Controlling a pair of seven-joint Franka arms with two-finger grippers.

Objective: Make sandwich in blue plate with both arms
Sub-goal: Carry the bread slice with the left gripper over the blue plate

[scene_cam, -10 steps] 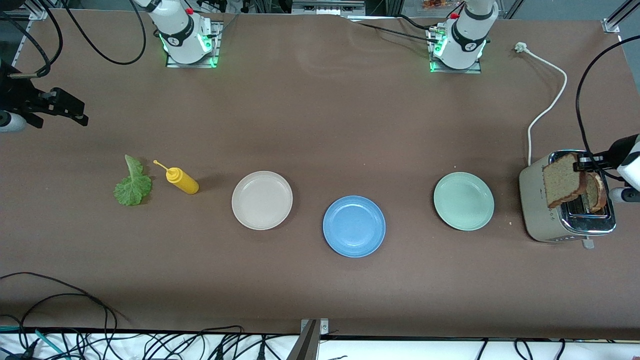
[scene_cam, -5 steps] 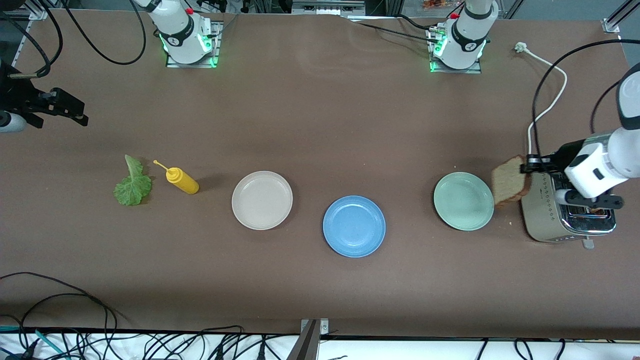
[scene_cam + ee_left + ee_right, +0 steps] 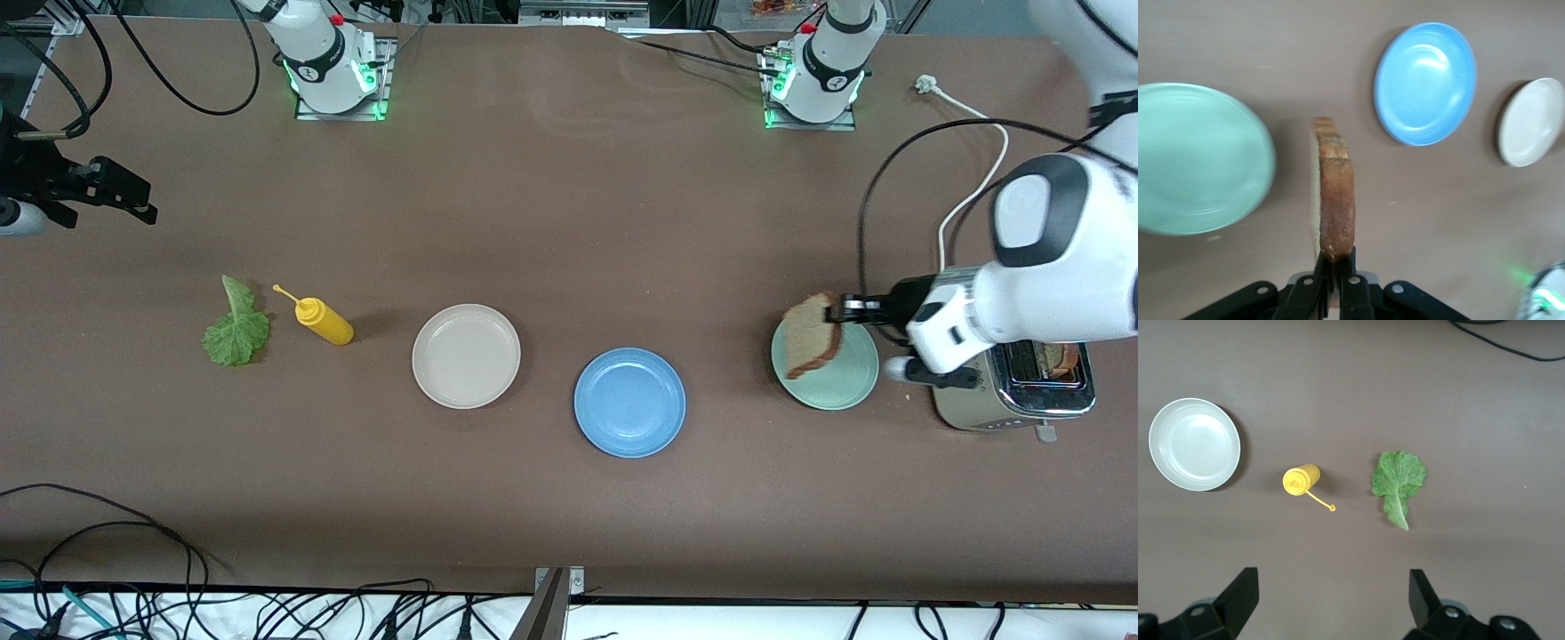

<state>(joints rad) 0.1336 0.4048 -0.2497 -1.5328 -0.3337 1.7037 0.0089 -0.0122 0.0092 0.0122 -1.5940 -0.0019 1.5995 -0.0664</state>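
My left gripper (image 3: 840, 311) is shut on a brown bread slice (image 3: 811, 347) and holds it on edge over the mint-green plate (image 3: 836, 382). In the left wrist view the slice (image 3: 1336, 193) stands up from the shut gripper (image 3: 1336, 267), with the blue plate (image 3: 1426, 83) farther off. The blue plate (image 3: 629, 402) is bare at the table's middle. A second slice (image 3: 1058, 356) sits in the toaster (image 3: 1013, 400). The lettuce leaf (image 3: 235, 331) lies toward the right arm's end. My right gripper (image 3: 133, 197) waits open over that end, high above the leaf (image 3: 1398, 483).
A yellow squeeze bottle (image 3: 324, 322) lies beside the lettuce. A beige-white plate (image 3: 466, 356) stands between the bottle and the blue plate. A white power cord (image 3: 973, 187) runs from the toaster toward the left arm's base. Cables hang along the table's near edge.
My left gripper has lifted the bread slice out of the toaster and carried it toward the table's middle, from over the toaster to over the mint-green plate. The right arm has not moved.
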